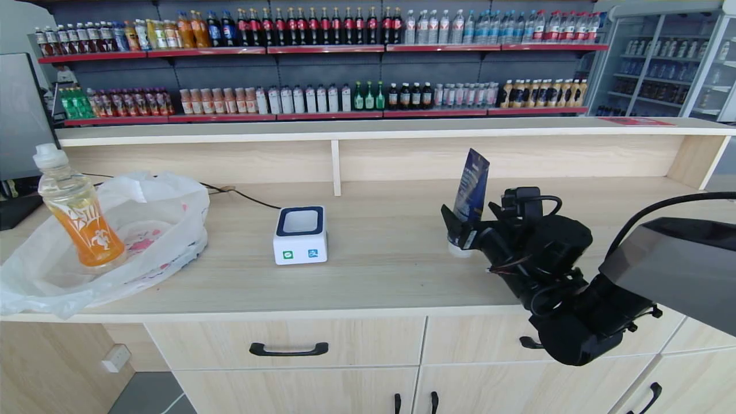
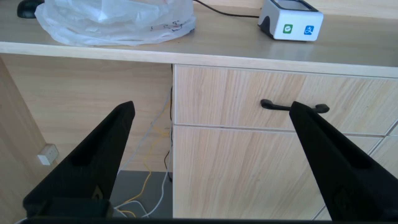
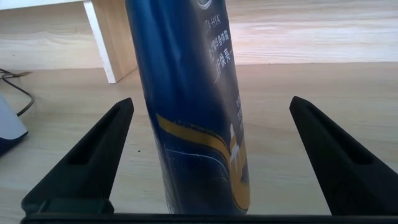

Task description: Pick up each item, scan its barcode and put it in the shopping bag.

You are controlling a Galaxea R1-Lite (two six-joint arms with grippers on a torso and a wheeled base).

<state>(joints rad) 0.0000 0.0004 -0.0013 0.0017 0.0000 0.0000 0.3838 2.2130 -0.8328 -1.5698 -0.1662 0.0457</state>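
Standing cap-down on the tabletop (image 1: 391, 276), right of the scanner (image 1: 300, 234), blue tube (image 1: 471, 184) sits inside the wide-open right gripper (image 3: 211, 102), touching neither finger; likely light, soft-walled, tippy, so grip low, near the stiffer cap (image 1: 457, 250).

Table (image 1: 391, 270): showed pale beige wood grain, repeated on the drawer fronts (image 1: 287, 339).
Shopping bag (image 1: 167, 201): looked translucent white, carried pink and red print.
Bottle (image 1: 80, 213): held clear liquid in clear plastic, wore a white cap and an orange label with white figures.
Scanner (image 1: 301, 236): was white, framed in dark blue round a pale top window, bore one green and one blue square in front.
Tube (image 1: 471, 187): was dark blue, crossed by a golden-yellow curved band, marked with white lettering, capped white at the base.
Left tool (image 2: 211, 109): was matte black.
Right tool (image 1: 463, 230): was black too.
Cable (image 1: 253, 199): ran black.
Drawer handles (image 1: 288, 349): were black.
Shelf edges (image 1: 322, 50): were red against dark grey backing.
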